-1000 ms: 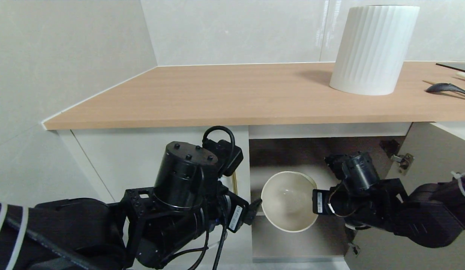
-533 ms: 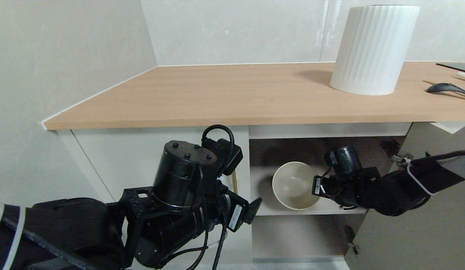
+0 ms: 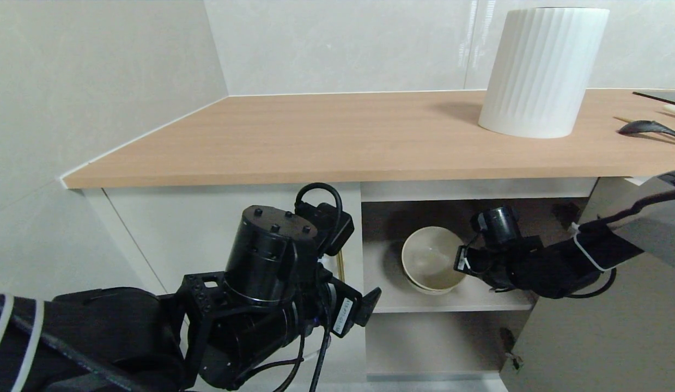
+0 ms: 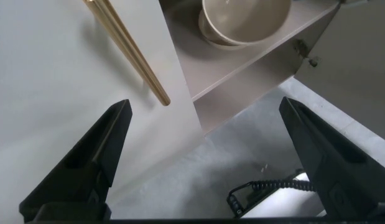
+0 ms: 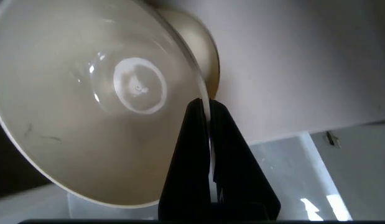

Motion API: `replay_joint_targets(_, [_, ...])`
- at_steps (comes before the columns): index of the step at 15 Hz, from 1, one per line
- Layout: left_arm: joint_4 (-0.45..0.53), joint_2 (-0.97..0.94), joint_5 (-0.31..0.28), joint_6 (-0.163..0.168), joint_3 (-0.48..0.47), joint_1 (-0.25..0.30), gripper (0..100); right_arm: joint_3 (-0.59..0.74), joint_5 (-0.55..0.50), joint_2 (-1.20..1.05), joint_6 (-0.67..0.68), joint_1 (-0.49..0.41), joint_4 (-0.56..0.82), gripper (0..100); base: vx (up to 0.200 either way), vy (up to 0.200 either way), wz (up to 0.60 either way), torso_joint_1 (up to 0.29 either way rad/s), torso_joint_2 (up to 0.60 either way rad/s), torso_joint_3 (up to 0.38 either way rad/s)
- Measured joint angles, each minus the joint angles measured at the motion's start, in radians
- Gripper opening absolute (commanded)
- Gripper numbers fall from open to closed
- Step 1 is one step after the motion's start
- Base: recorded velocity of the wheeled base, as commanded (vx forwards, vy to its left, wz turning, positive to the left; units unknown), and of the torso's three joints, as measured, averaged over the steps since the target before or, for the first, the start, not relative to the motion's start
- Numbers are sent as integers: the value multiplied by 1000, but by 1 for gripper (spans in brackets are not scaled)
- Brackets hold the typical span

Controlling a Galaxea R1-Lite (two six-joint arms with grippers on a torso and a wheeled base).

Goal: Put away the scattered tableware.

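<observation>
Right end effector (image 3: 459, 261) is clamped on the rim of the cream glazed ceramic bowl (image 3: 430, 257); the right wrist view shows its fingers (image 5: 195, 134) pinching the rim edge, one inside and one outside. The bowl is lower centre-right of the head view, inside the open cabinet. It is tilted and sits over a second cream bowl (image 4: 209, 32) that rests on the cabinet shelf (image 3: 470, 300); can't tell if it's fully seated in it. Left end effector (image 4: 204, 104) is spread wide and holds nothing. It's low in the frame, in front of the closed white cabinet door (image 4: 61, 68) and near that door's gold bar handle (image 4: 127, 48). On the wooden surface (image 3: 315, 141) a white ribbed cylindrical container (image 3: 539, 71) stands upper right, with a black ladle (image 3: 645, 128) at the right edge.
</observation>
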Motion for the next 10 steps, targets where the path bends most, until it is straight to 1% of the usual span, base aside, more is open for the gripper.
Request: replay_joint_targets(10, [-1,11,-1,0,-1,0,100,-41,0,66,4,-11,0,0,0,0,0,0,0,0])
